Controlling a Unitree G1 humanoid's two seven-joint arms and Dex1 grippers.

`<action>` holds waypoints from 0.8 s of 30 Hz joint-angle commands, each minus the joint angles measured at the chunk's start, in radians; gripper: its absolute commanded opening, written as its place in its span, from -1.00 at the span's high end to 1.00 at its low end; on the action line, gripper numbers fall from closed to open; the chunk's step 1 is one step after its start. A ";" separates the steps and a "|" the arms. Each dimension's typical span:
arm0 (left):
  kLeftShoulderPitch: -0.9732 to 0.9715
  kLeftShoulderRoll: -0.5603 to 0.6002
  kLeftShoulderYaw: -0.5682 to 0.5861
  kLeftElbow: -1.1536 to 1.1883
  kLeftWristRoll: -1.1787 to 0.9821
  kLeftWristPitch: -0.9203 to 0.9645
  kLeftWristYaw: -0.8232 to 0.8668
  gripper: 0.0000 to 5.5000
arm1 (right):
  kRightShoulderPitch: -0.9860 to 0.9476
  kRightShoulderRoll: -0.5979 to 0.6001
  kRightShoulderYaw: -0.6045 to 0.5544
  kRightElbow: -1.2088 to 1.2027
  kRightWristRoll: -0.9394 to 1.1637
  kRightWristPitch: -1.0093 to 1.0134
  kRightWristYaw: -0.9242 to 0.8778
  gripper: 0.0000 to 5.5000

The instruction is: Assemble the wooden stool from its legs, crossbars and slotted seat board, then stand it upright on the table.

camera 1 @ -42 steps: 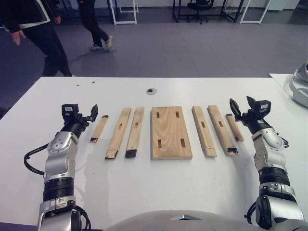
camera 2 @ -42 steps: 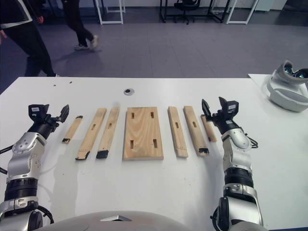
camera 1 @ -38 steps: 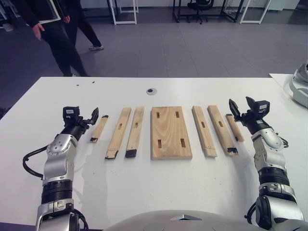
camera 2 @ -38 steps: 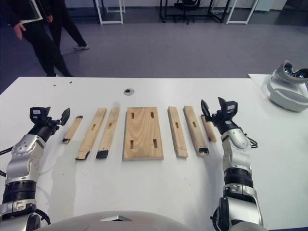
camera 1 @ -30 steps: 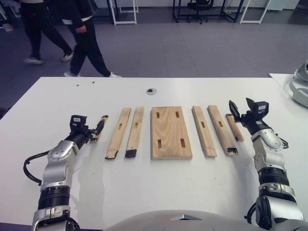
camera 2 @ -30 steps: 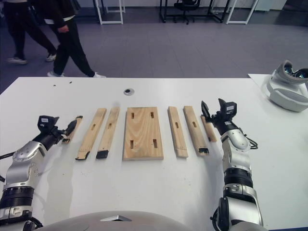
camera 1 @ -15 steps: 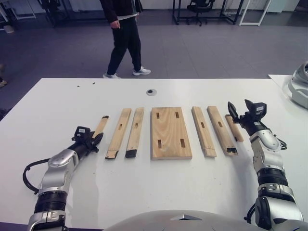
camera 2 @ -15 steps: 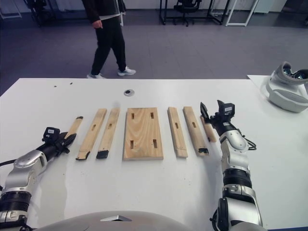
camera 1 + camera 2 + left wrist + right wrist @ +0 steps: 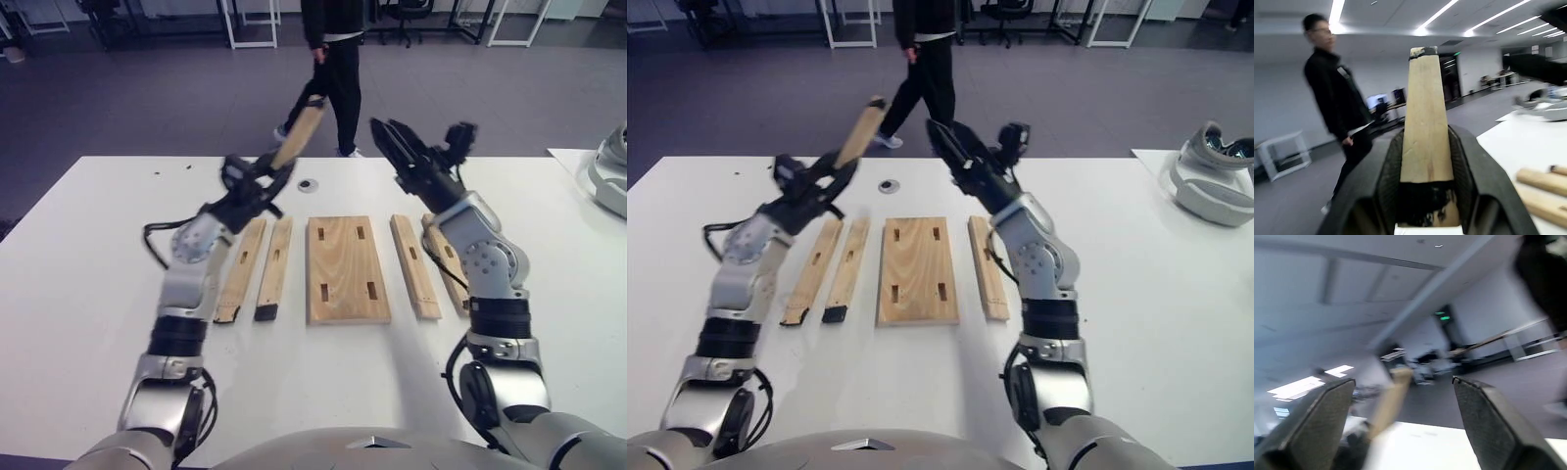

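Observation:
My left gripper (image 9: 266, 184) is shut on a short wooden crossbar (image 9: 300, 131) and holds it tilted in the air over the back of the table; the bar (image 9: 1425, 117) stands between the dark fingers (image 9: 1388, 171). My right gripper (image 9: 388, 137) is open and raised, its tips pointing at that bar from the right, a little apart from it. The slotted seat board (image 9: 348, 269) lies flat mid-table. Two legs (image 9: 242, 266) (image 9: 275, 264) lie left of it. Another leg (image 9: 414, 266) lies right of it, with a second one (image 9: 447, 269) partly behind my right arm.
A white headset (image 9: 1213, 186) rests at the table's far right edge. A small dark round fitting (image 9: 310, 184) sits in the tabletop behind the board. The white table (image 9: 88, 294) has bare room in front and at both sides.
The left gripper closed on the left crossbar and lifted it high toward the table's back. The right arm rose from beside the right crossbar and swung to the centre, fingers open.

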 commanded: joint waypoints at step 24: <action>0.020 0.050 -0.118 -0.081 0.154 -0.055 -0.068 0.53 | 0.017 0.045 -0.065 -0.070 0.159 0.152 -0.205 0.83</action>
